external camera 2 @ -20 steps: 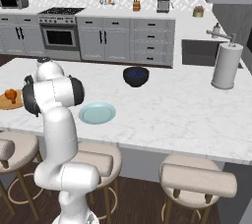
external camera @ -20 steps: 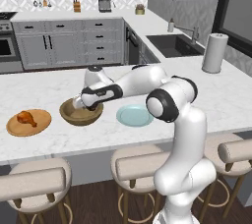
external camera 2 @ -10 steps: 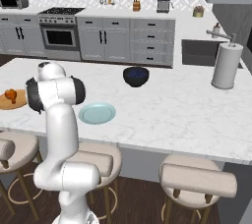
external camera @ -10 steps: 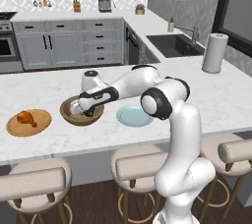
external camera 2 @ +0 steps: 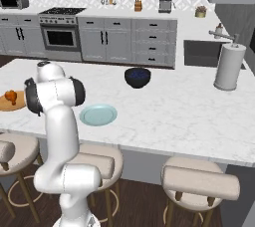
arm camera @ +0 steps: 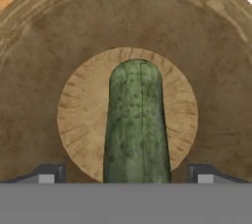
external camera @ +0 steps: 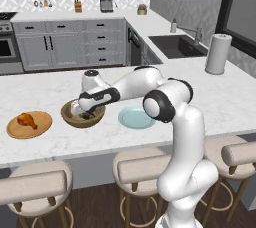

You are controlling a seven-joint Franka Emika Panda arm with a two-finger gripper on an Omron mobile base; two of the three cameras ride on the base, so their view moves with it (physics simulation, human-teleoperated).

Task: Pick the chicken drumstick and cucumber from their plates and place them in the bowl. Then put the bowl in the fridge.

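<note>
Left base view, left to right: chicken drumstick lies on tan wooden plate at the counter's left end. Just right of it, wooden bowl; gripper reaches down into it. Hand view: cucumber lies on the bowl's floor between the fingertips, jaws spread wide, gaps on both sides, not touching it. Right of the bowl sits pale blue-green plate. Paper towel roll far right.

The white marble island counter carries a flat tan wooden plate at left. Right of it sit a deep brown wooden bowl and a pale blue-green plate. Farther right are a dark blue bowl and a white paper-towel roll.
</note>
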